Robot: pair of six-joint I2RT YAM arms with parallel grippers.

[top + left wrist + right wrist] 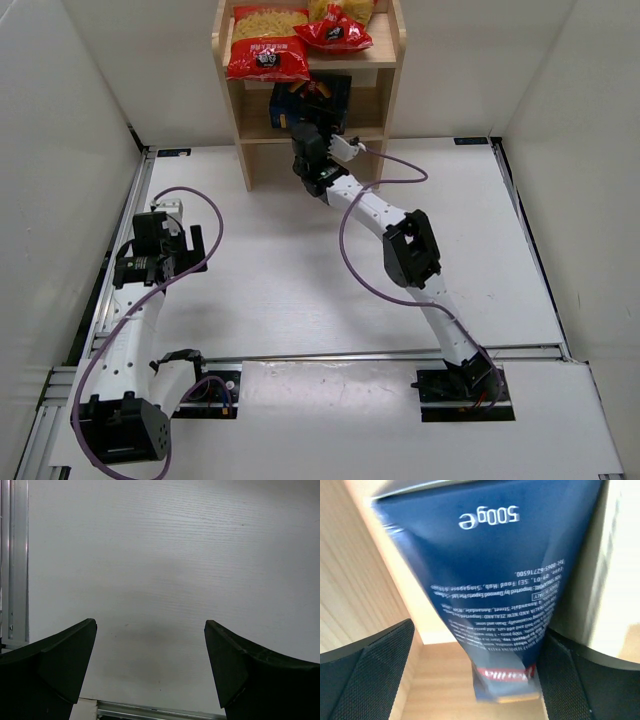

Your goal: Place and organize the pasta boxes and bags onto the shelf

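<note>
The dark blue pasta box (490, 565) stands tilted in the lower tier of the light wood shelf (392, 62); it also shows in the top view (285, 105). My right gripper (318, 100) reaches into that tier. In the right wrist view the right gripper (479, 630) is open around the box: the right finger touches it and the left finger stands apart. Two red pasta bags (267, 45) (337, 27) lie on the top tier. My left gripper (163, 218) is open and empty over the table at the left, as the left wrist view (150, 630) shows.
The shelf stands at the back middle of the white table (280, 280). A metal rail (12, 560) runs along the table's left edge. White walls enclose the table on three sides. Purple cables loop beside both arms.
</note>
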